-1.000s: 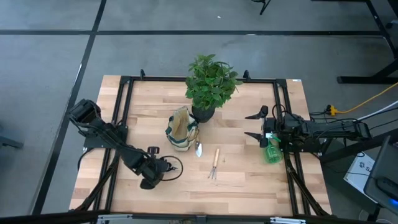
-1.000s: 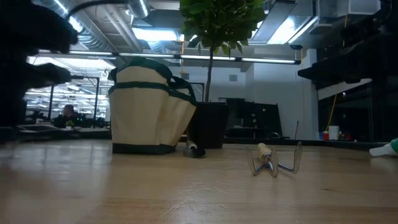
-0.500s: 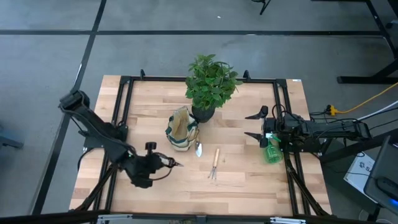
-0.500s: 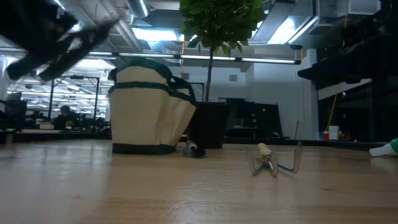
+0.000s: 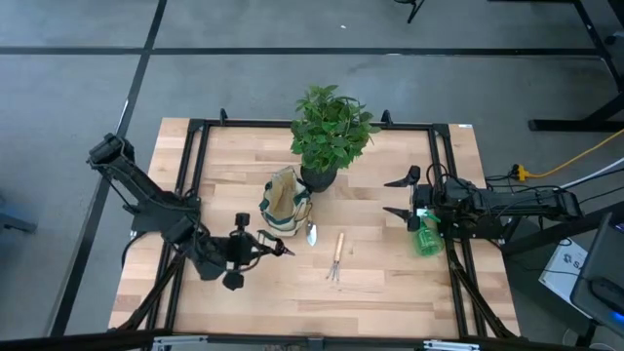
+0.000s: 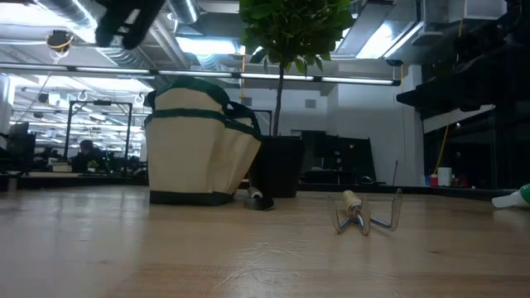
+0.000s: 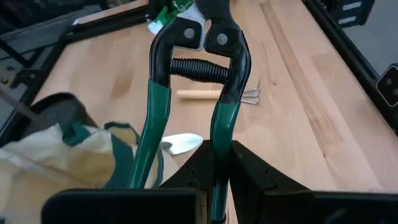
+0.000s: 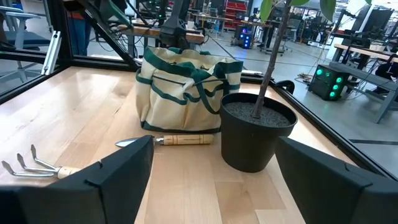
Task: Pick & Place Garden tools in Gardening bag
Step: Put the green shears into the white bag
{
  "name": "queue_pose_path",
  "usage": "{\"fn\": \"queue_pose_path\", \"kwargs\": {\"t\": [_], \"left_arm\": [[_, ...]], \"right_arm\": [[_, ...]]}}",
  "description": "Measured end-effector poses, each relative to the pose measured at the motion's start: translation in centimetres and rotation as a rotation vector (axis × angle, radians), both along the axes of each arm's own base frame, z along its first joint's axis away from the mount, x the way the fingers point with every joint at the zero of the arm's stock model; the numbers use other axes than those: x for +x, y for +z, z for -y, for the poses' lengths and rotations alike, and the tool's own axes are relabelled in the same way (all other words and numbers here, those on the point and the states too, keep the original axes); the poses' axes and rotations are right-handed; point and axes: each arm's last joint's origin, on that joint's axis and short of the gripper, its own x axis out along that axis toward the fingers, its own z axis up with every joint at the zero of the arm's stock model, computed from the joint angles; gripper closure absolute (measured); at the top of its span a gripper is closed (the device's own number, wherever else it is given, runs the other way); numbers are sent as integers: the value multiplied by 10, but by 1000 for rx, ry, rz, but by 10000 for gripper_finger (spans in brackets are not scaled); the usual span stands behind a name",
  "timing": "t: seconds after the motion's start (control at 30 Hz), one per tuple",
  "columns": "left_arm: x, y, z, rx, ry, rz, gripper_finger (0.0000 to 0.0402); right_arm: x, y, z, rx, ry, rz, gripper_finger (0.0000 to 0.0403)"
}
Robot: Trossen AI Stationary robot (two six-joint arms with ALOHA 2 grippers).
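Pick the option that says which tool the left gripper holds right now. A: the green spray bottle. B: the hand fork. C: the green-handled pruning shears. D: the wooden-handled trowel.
C: the left wrist view shows the left gripper shut on one green handle of the pruning shears, while the trowel and hand fork lie on the table and the spray bottle sits by the right gripper.

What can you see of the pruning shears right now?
The pruning shears have green-sleeved handles, a black head with two rivets and a black coil spring between the arms. The left claw is shut on one handle and holds them lifted off the table, beside the gardening bag. The blades run out of the wrist view, so they cannot be judged.
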Motion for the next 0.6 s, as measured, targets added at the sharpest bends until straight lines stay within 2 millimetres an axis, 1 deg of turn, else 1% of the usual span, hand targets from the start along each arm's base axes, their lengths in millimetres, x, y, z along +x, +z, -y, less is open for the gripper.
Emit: {"fn": "queue_pose_path", "kwargs": {"t": [0.17, 0.4, 0.6], "left_arm": [[14, 6, -7, -18, -124, 12, 375], [26, 19, -7, 1, -346, 122, 375], [33, 21, -14, -8, -424, 140, 375]], "right_arm": [[0, 0, 0, 0, 0, 0, 62], [0, 0, 0, 0, -1, 0, 62], [0, 0, 0, 0, -1, 0, 62]]}}
